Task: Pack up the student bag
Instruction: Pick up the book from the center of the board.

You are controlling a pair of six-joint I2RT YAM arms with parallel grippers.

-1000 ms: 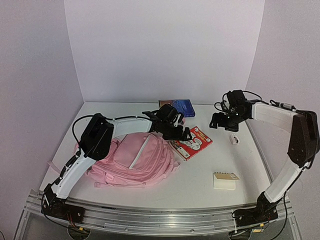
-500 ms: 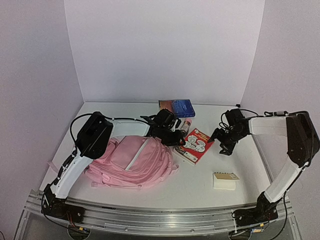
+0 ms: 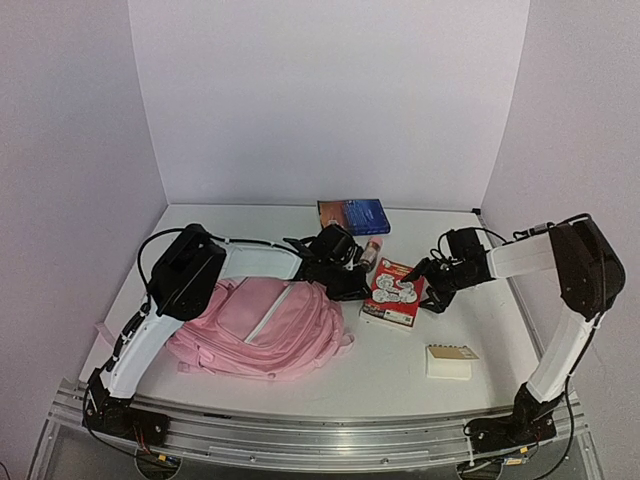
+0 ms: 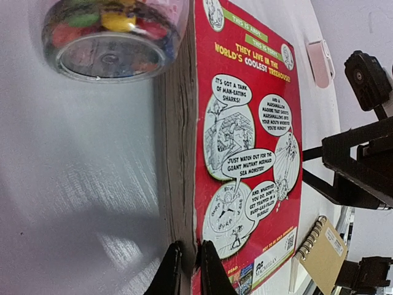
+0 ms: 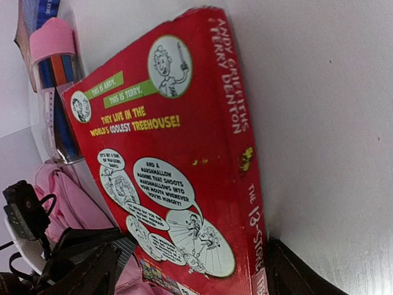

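Note:
The student bag (image 3: 265, 325), soft and pink, lies flat at the left of the table; its fabric also shows in the right wrist view (image 5: 61, 196). Beside its right end a red comic-covered book (image 3: 392, 293) (image 4: 245, 141) (image 5: 178, 172) rests on the table. My left gripper (image 3: 352, 283) (image 4: 187, 273) is shut on the near corner of the book's page edge. My right gripper (image 3: 425, 290) (image 5: 196, 283) stands open, with one finger on each side of the book.
A clear tube of coloured pens (image 3: 373, 250) (image 4: 113, 37) (image 5: 52, 92) lies just behind the red book. A blue book (image 3: 352, 215) sits at the back wall. A spiral notepad (image 3: 450, 361) (image 4: 322, 252) lies front right, and a pink eraser (image 4: 320, 61) beyond the book.
My left gripper has closed on the book's edge. The right arm dropped from the back right and moved left to straddle the book. The book has shifted slightly.

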